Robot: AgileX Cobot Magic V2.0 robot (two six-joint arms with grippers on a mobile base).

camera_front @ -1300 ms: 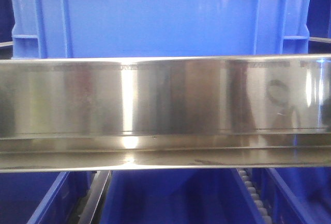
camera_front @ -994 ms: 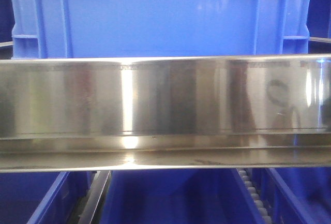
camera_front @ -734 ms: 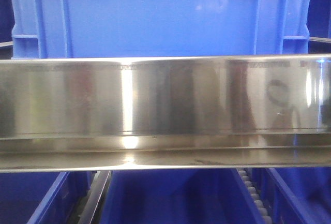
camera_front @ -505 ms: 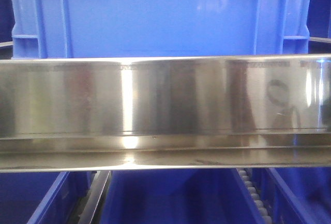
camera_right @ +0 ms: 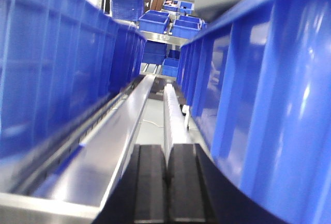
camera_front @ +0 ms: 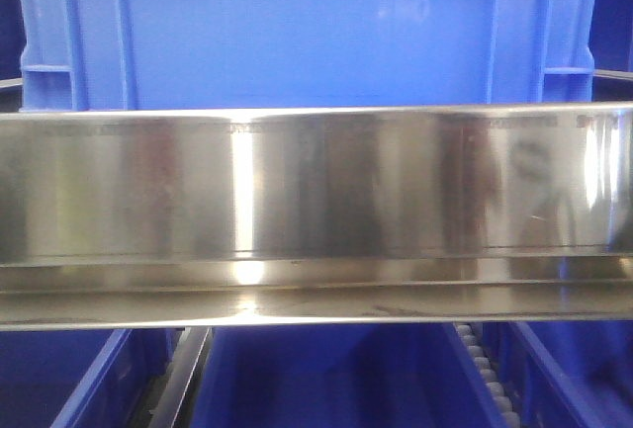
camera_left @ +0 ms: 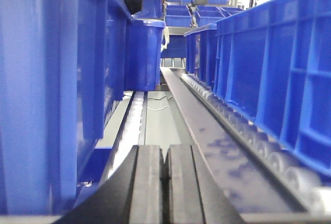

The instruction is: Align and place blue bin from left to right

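The blue bin [camera_front: 307,33] fills the top of the front view, its smooth wall and ribbed corners rising behind a steel rail [camera_front: 316,191]. Neither gripper shows in that view. In the left wrist view my left gripper [camera_left: 164,154] is shut on nothing, low in the aisle between a blue bin wall [camera_left: 46,89] close on its left and a blue bin [camera_left: 279,63] on its right. In the right wrist view my right gripper [camera_right: 166,151] is shut and empty, with a blue bin wall [camera_right: 258,94] very close on its right and a row of bins [camera_right: 57,63] on its left.
A roller track [camera_left: 243,136] runs under the right-hand bin in the left wrist view. A steel channel [camera_right: 114,146] runs along the right gripper's left. Darker bins [camera_front: 326,379] and rollers [camera_front: 485,364] sit below the rail. More bins on shelving [camera_right: 155,17] stand far ahead.
The ring-shaped reflection on the right part of the steel rail has blurred and shifted. The blue bin sits in the same place. Nothing else differs.
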